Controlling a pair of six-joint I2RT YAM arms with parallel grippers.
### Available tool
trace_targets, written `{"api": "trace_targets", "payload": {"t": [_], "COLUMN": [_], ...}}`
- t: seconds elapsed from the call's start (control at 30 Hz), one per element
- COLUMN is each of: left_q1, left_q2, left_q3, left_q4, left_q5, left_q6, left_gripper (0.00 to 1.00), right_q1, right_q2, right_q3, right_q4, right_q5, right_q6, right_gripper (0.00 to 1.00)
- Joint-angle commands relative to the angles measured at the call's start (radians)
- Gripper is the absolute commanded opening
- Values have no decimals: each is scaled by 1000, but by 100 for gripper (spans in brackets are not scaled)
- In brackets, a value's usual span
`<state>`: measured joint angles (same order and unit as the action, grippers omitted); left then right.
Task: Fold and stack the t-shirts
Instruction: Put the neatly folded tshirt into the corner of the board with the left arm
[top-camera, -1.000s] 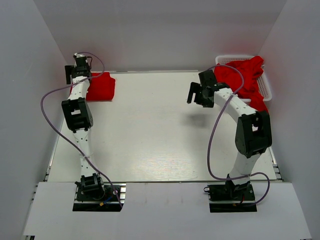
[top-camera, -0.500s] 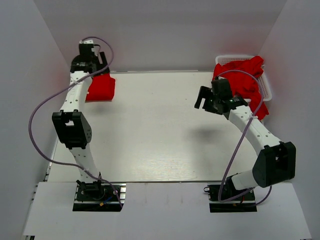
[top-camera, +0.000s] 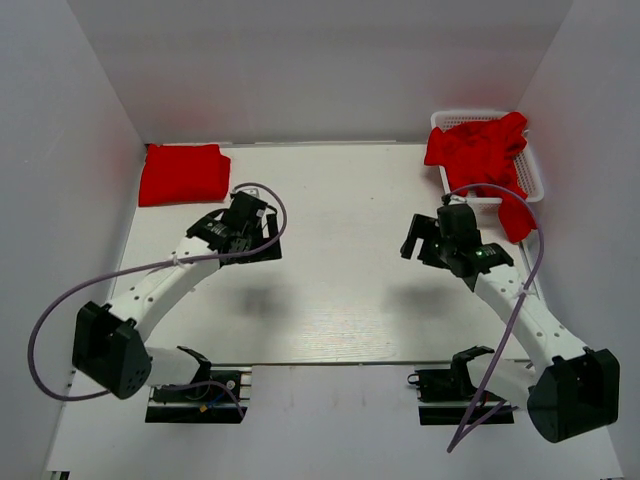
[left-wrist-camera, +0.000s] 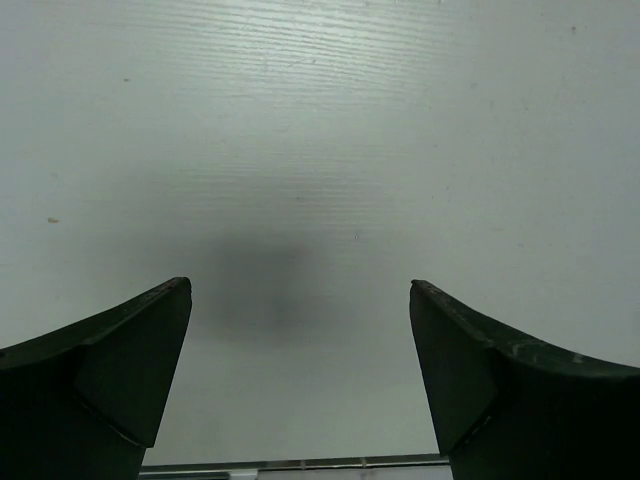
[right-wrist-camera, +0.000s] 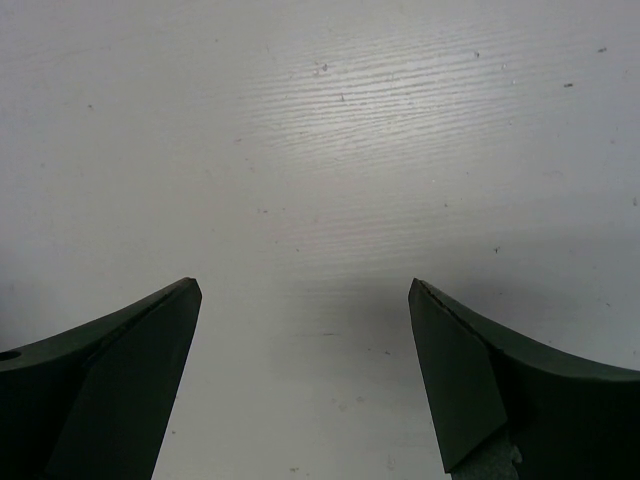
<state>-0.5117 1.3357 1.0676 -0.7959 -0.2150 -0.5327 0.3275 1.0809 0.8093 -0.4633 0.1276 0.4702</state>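
**A:** What is the cloth like?

**B:** Soft, plain, bright red. One folded t-shirt (top-camera: 184, 174) is a flat, tidy rectangle. The heap of t-shirts (top-camera: 478, 148) is rumpled and creased. It fills a white plastic lattice basket (top-camera: 466, 116), and one part droops over the near rim. The table (top-camera: 330, 300) is matt white with a fine grain.

**A:** And the end effectors?

**B:** The left end effector (left-wrist-camera: 300, 295) stands wide. Its dark, wedge-shaped fingers are apart, with only table and a soft shadow between them. The right end effector (right-wrist-camera: 305, 290) is just as wide and holds nothing.

**A:** Anything hard to make out?

**B:** I cannot tell how many shirts make the heap, because the folds hide one another. In both wrist views the fingers are cut off by the bottom edge.

**A:** Where does the cloth lie from each?

**B:** The folded t-shirt lies beyond the left end effector and off to its left, well apart. The heap lies beyond the right end effector and to its right, near but not touching.
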Motion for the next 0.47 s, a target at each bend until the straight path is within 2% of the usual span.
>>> {"api": "trace_targets", "payload": {"t": [0.0,0.43], "left_q1": [-22,-31], "left_q2": [-72,-242], "left_q3": [-8,14], "left_q4": [-26,-117], "left_q5": [-115,-184], "left_q6": [-78,-43], "left_gripper": [100,100], "right_q1": [-2,2], "right_q2": [-42,-165], "right_q3": [-18,-88], "right_q4": [45,130], "right_q5": [-9,-25], "right_q6": [1,4], "right_gripper": [90,90]}}
